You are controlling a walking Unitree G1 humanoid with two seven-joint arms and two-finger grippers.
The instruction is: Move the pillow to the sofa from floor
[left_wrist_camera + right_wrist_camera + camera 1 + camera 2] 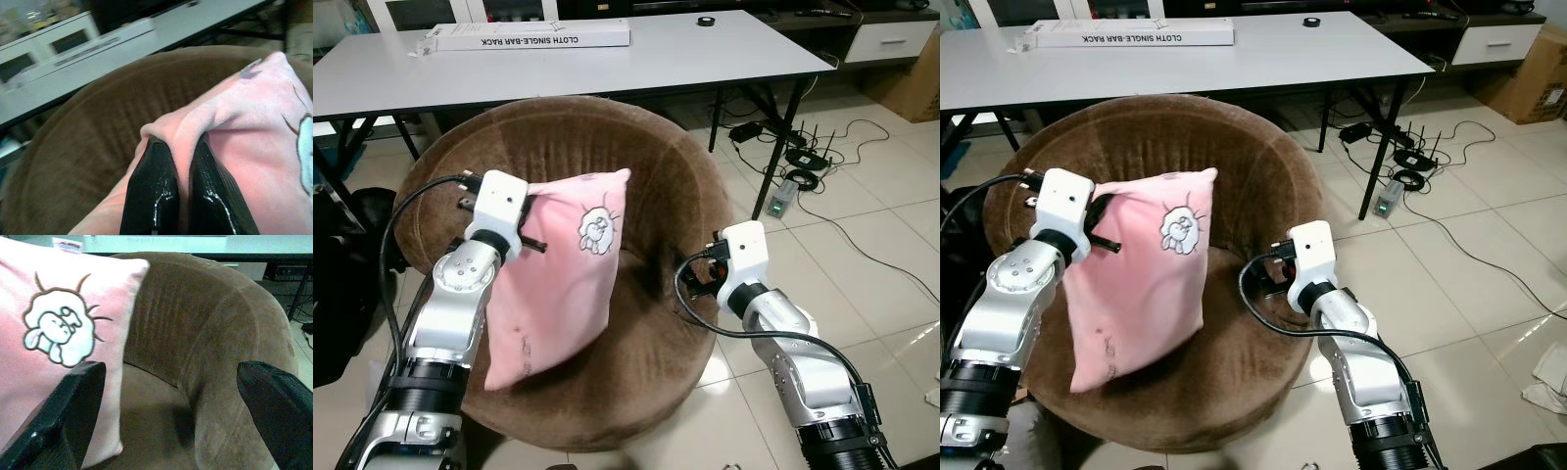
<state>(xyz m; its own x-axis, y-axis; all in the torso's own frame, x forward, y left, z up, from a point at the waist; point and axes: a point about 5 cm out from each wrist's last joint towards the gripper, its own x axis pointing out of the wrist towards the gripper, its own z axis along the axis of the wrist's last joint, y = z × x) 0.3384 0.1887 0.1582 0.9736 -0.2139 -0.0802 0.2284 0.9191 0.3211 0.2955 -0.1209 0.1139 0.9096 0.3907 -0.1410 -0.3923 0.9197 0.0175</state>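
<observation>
Tiled floor (901,245) spread under a long grey bench (607,59) that carried a white box (529,36). Before it sat a round brown sofa (685,176). Above its seat hung the pink pillow (558,284), its upper corner pinched tight between the left gripper's (183,196) fingers. The right gripper (171,411) hovered beside the pillow's edge, fingers spread wide.

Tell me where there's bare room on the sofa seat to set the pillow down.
Bare seat lies between the hanging pink pillow and the open right gripper, bordered behind by the sofa backrest. The seat's left is crowded: the left gripper pinches the pillow's corner there.
</observation>
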